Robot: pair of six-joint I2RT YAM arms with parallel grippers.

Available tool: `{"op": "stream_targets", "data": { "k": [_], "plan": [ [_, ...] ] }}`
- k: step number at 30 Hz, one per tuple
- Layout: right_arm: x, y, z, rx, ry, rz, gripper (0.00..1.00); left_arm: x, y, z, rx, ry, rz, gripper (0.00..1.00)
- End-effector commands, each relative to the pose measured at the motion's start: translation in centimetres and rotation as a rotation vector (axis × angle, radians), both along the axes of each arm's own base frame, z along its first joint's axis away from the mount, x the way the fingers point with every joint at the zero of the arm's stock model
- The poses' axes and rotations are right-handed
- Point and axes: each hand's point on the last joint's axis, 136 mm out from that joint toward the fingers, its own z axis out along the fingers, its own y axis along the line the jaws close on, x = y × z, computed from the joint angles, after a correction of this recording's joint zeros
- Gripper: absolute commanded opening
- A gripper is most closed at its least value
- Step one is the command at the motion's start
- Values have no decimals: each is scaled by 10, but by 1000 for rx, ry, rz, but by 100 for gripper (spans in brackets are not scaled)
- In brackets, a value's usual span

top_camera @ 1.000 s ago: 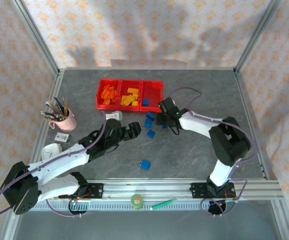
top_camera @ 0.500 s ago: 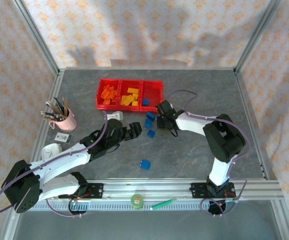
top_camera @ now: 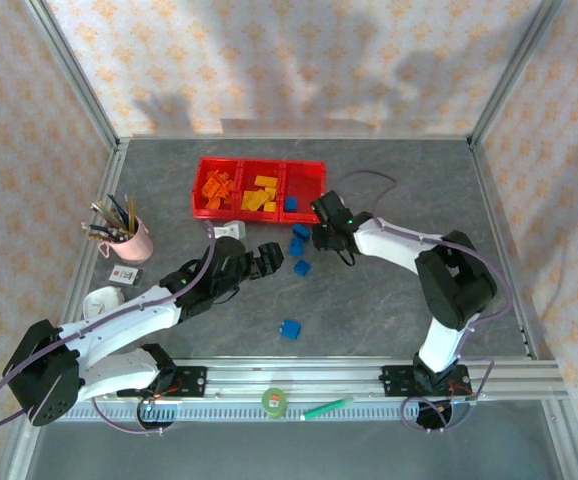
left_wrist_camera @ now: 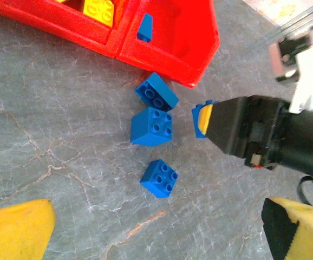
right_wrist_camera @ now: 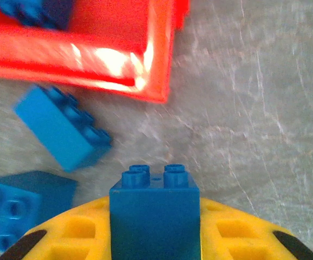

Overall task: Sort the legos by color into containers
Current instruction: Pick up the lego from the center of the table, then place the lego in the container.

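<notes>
Gripping a blue brick [right_wrist_camera: 154,208] between its yellow pads [right_wrist_camera: 75,235], the right gripper [top_camera: 321,233] is hanging just in front of the right end of the containers [top_camera: 259,188], jaws closed to the brick's width. In the right wrist view the held brick is pointing its four visible studs away from the camera, toward the red corner of the end bin; its long axis cannot be told there. Near it a loose brick [right_wrist_camera: 62,132] is lying with its longer side running from upper left to lower right, studs along the upper-right edge, and a square brick [right_wrist_camera: 15,208] is sitting at the lower left.

The overhead view is showing the bins' contents: orange pieces [top_camera: 215,188] in the left bin, yellow pieces [top_camera: 261,192] in the middle, one blue piece [top_camera: 290,203] in the right, plus a lone blue brick [top_camera: 289,328] lying well apart on the table [top_camera: 389,300] toward the near rail.

The left gripper [top_camera: 272,256] is pointing at the loose cluster, its fingers [left_wrist_camera: 15,230] spread wide and holding nothing.
</notes>
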Motion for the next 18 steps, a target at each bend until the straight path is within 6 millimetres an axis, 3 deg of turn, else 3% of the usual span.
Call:
{"op": "stream_targets", "data": {
  "k": [1,5,13,18],
  "plan": [
    [13,11,44,54,-78,5,27,6,7,18,41,-52,25,99],
    [34,22,61,78,-122,-19,27,15,15,28,71,-74,48,99],
    [86,50,66,67,-143,-35,26,41,24,39,78,-76,75,99],
    [117,47,61,40,-155,-88,27,52,27,39,77,-74,92,99]
  ]
}}
